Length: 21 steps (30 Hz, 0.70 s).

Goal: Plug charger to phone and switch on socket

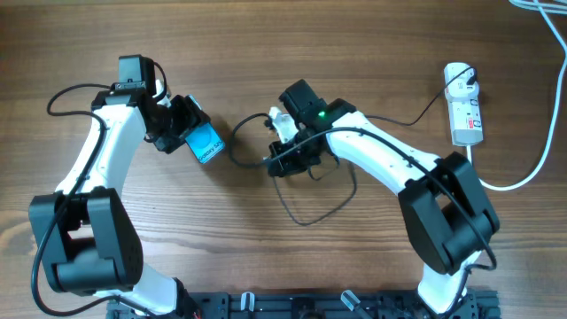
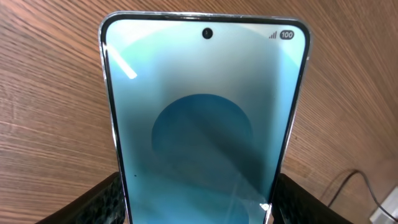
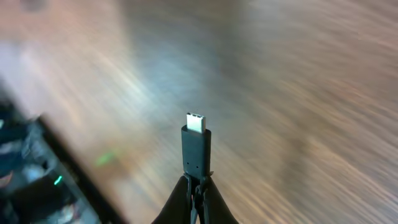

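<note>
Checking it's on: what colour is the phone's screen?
The phone screen is pale teal with a darker blue circle; left wrist view.

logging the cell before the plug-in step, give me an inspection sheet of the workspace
surface: wooden table, bare grain
job's things: phone screen lit; charger tip exposed, not yet in phone; socket far right
clutter: nothing seen
grippers: left pincer closed on phone's sides; right pincer shut on charger just behind the tip
cables: charger loops slack on the table by the right arm; white cord runs from socket
surroundings: dark rail along near edge
</note>
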Motion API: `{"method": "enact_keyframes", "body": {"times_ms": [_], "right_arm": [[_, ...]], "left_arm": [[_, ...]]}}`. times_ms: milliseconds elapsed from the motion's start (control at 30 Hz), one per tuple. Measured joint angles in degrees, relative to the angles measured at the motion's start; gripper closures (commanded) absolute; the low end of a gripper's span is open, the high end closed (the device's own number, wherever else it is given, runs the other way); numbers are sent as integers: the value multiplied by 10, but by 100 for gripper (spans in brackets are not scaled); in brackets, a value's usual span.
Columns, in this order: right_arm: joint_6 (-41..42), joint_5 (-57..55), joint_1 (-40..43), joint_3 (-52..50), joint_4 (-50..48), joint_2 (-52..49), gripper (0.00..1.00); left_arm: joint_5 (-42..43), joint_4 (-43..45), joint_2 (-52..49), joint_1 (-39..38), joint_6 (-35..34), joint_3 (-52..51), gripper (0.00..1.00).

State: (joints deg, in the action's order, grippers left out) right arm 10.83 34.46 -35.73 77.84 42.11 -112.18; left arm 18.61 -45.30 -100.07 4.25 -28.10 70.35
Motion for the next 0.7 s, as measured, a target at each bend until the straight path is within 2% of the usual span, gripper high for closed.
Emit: {"method": "enact_keyframes", "body": {"times_ms": [100, 200, 400, 467, 500, 533, 567, 700], "right_arm": [[-51, 71, -1, 0, -2, 0, 96], [-49, 64, 2, 0, 1, 0, 96], [-3, -132, 15, 0, 44, 0, 95], [12, -190, 14, -3, 45, 0, 64], [19, -204, 14, -6, 46, 0, 57], [25, -214, 14, -9, 47, 0, 44], [26, -219, 14, -12, 46, 0, 39], [22, -202, 15, -10, 61, 0, 36]], "left_arm": [[45, -1, 0, 0, 0, 0, 34], [90, 0, 0, 0, 0, 0, 34], [120, 3, 0, 0, 0, 0, 34], [124, 3, 0, 0, 0, 0, 34], [126, 3, 0, 0, 0, 0, 34], [128, 3, 0, 0, 0, 0, 34], [130, 3, 0, 0, 0, 0, 34], [143, 3, 0, 0, 0, 0, 34]]}}
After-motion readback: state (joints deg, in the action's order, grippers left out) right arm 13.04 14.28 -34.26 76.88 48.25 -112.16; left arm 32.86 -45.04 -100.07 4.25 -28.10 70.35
